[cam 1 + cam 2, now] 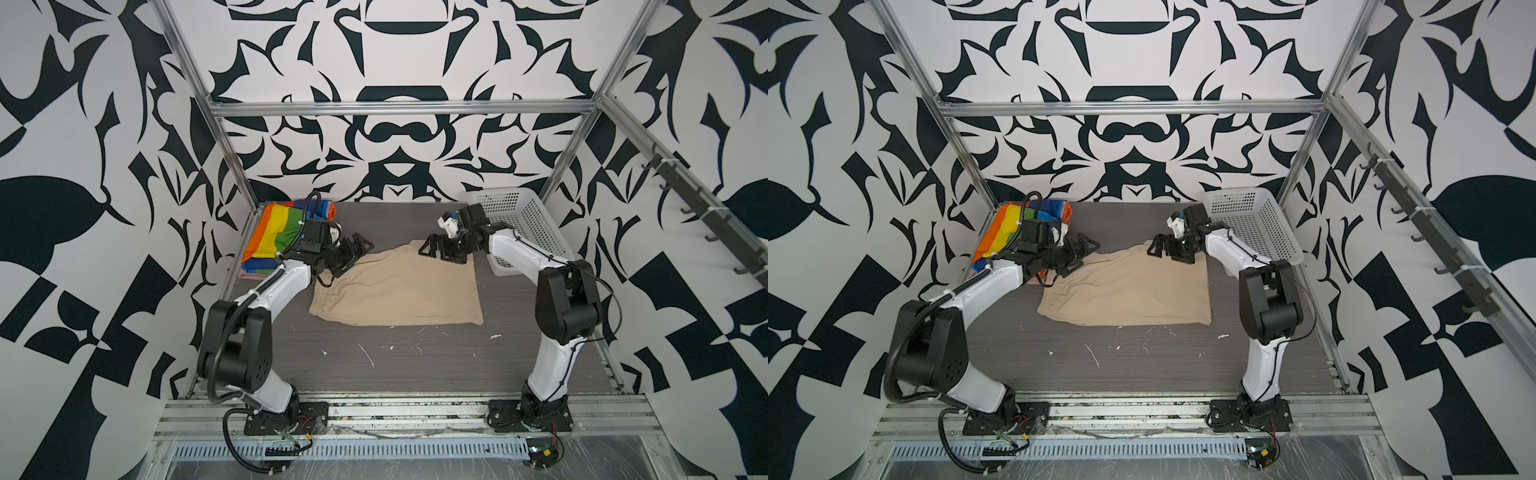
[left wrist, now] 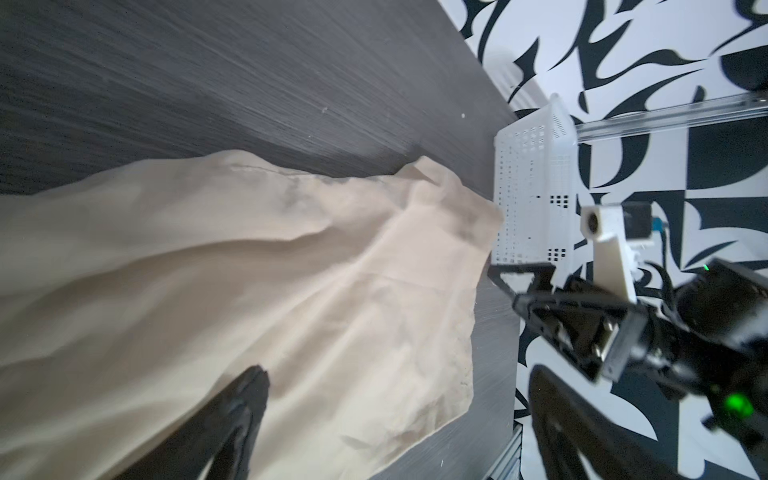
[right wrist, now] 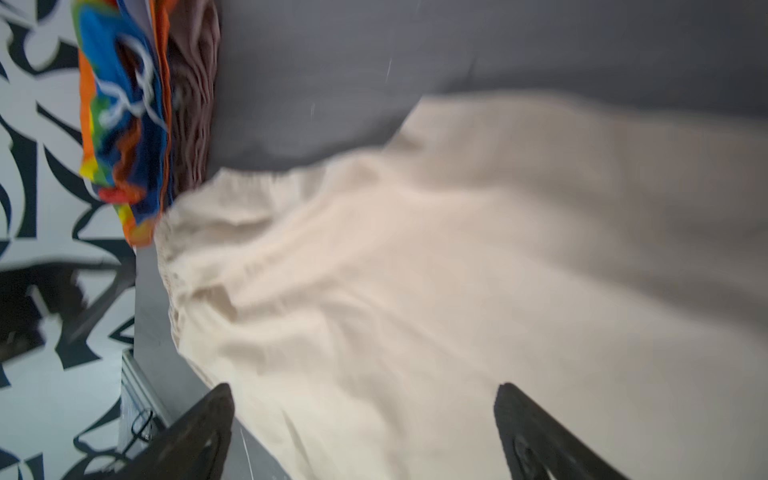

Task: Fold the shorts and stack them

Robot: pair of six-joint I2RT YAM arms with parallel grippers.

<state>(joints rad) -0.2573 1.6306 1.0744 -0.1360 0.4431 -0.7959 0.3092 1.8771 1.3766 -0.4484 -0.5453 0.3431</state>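
One basket (image 1: 524, 216), perhaps touching beige shorts (image 1: 399, 286)

Flat beige shorts (image 1: 399, 286), folded rainbow shorts (image 1: 272, 235)

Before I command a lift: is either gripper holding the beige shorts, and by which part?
Nothing held: left gripper and right gripper both have jaws open over the beige shorts.

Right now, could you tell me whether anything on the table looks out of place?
Minor only: the beige shorts lie rumpled along their far edge, one corner flipped over near the basket, and white flecks litter the table in front of them.
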